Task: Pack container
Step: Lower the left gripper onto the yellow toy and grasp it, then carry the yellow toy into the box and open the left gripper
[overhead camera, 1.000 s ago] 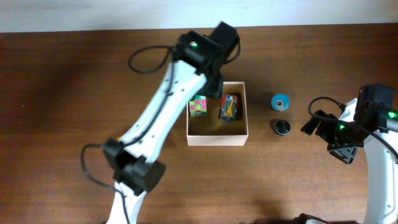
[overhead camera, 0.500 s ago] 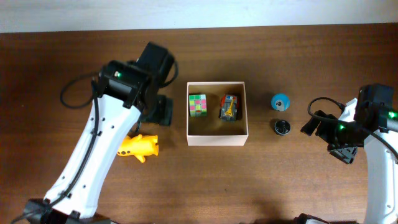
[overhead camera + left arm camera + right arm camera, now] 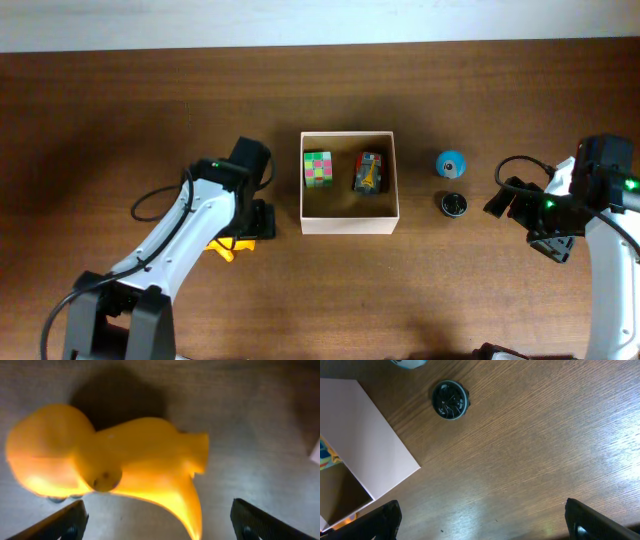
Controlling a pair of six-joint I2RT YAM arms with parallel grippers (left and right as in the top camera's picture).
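Both grippers are wide open and hold nothing: the left gripper [image 3: 160, 525] hangs just over a yellow toy [image 3: 115, 465], the right gripper [image 3: 485, 522] over the table [image 3: 530, 460]. Between them sits the box [image 3: 349, 224], with a coloured cube [image 3: 318, 168] and a small dark toy [image 3: 369, 172] inside.

Overhead view: a dark brown wooden table [image 3: 120, 120] was shown filling nearly the whole field, with fine grain running across it. A pale strip [image 3: 300, 22] was seen beyond its far edge; wall or floor could not be told. In the right wrist view a soft sheen [image 3: 615, 445] was recorded on the wood.
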